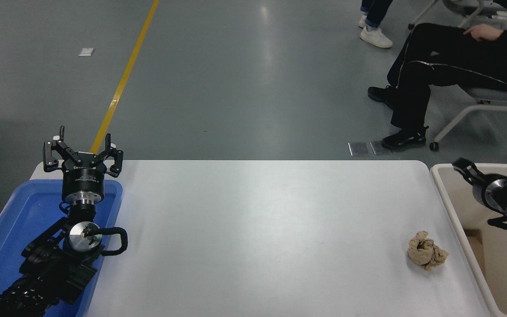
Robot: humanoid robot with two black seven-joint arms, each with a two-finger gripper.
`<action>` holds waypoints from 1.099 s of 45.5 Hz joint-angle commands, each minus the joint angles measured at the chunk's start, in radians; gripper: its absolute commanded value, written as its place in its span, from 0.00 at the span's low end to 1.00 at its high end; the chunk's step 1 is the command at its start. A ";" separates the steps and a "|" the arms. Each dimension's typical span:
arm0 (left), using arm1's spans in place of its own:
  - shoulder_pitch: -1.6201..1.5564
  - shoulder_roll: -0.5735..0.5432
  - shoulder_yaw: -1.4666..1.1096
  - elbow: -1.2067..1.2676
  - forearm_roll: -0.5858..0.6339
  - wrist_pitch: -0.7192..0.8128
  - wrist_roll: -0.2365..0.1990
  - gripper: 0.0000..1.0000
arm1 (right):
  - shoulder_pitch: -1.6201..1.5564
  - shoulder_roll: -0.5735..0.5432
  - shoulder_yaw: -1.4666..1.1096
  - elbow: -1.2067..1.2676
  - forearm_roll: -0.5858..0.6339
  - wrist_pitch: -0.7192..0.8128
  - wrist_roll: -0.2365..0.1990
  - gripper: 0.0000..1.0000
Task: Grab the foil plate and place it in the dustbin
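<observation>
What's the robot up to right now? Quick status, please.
Left pincer parked open above blue tray. Right pincer above dustbin, carrying nothing. Foil plate not visible. Brown paper wad on table.

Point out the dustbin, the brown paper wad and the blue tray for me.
Dustbin [449, 207]: head view, on its left rim beside the table.
Paper wad [426, 256]: head view, on the middle of the crumpled wad.
Blue tray [24, 215]: head view, on its bare floor left of the parked arm.
</observation>
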 commanded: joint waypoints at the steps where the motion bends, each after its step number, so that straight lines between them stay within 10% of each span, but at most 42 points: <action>1: 0.000 -0.001 0.000 0.000 0.000 0.000 0.000 0.99 | 0.190 0.029 -0.151 0.218 -0.018 0.019 0.000 1.00; 38: -0.002 -0.002 0.000 0.000 0.002 0.000 0.000 0.99 | 1.027 -0.149 -0.514 1.411 -0.017 0.030 -0.023 1.00; 50: 0.000 -0.001 0.000 0.000 0.000 0.000 0.000 0.99 | 1.220 -0.224 -0.527 1.550 -0.014 0.315 -0.045 1.00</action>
